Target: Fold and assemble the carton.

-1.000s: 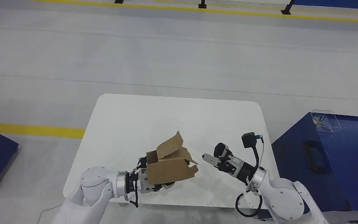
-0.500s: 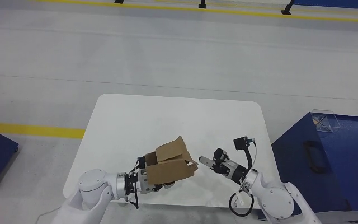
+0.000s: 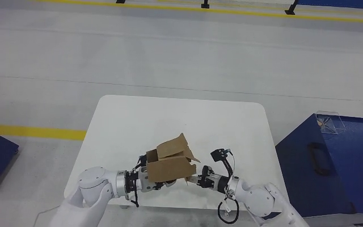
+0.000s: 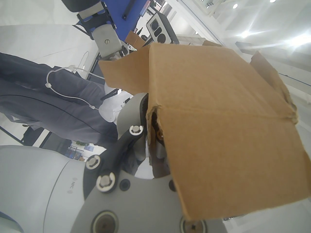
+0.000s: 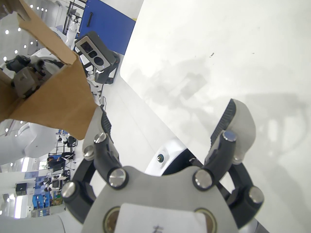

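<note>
Carton (image 3: 170, 163): brown cardboard, partly folded, upper flaps standing open. It is hanging above the near edge of the tabletop (image 3: 170, 116), about midway along it.

Left pincer (image 3: 152, 183): is clamping the carton's near-left side and carrying it off the surface.

Right pincer (image 5: 167, 115): is sitting just right of the carton, jaws spread wide and gripping nothing. A lower flap corner is lying right at one finger (image 5: 103, 122).

Blue cabinet (image 3: 332, 164): is standing right of the tabletop.
</note>
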Available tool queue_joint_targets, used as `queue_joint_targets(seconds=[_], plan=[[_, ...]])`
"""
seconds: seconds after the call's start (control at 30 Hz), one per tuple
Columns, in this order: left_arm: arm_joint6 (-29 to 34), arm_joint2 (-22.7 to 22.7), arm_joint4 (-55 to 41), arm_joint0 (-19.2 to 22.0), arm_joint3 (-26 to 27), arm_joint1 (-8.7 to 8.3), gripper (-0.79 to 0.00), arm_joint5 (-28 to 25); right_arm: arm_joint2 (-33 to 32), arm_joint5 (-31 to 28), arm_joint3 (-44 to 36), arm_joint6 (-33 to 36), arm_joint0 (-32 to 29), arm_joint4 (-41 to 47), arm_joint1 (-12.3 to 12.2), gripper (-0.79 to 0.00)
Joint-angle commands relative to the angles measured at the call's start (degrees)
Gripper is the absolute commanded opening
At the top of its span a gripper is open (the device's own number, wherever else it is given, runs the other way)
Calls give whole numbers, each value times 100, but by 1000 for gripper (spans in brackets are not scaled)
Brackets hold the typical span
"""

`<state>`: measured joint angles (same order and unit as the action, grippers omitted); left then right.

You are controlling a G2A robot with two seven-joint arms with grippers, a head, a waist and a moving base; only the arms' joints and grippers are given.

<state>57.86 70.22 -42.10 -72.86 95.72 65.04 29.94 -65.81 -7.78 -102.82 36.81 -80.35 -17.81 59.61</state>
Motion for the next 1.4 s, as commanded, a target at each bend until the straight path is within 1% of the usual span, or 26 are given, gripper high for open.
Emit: queue_joint_targets(seconds=[0.0,0.1,0.23,0.37,0.57,0.73,0.83,1.1,1.37], plan=[[-12,-51,-2,33,-45,1,-785,-13,14,-64,24,-95,62,79,16,0],[-52,-100,-4,98,-138,0,-785,-34,-182,-182,-5,-295,86,295,14,0],[-151,-122,-21,164,-247,-4,-785,-73,-470,-331,-263,-209,-58,394,-32,0],[-262,-130,-76,198,-328,-8,-785,-92,-631,-321,-585,-171,-242,313,-64,0],[-418,-145,-232,255,-418,-5,-785,-76,-691,-291,-945,-223,-413,175,-76,0],[-404,-185,-240,264,-426,-15,-785,-114,-589,-166,-868,-261,-260,186,-47,0],[-332,-172,-219,245,-394,-30,-785,-217,-562,-113,-804,-274,-174,259,-31,0],[44,-118,-113,147,-320,-86,-785,-601,-835,49,-705,-158,-157,391,-52,0],[525,-133,179,21,-104,-148,-785,-1063,-564,332,-505,-67,154,178,-7,0]])
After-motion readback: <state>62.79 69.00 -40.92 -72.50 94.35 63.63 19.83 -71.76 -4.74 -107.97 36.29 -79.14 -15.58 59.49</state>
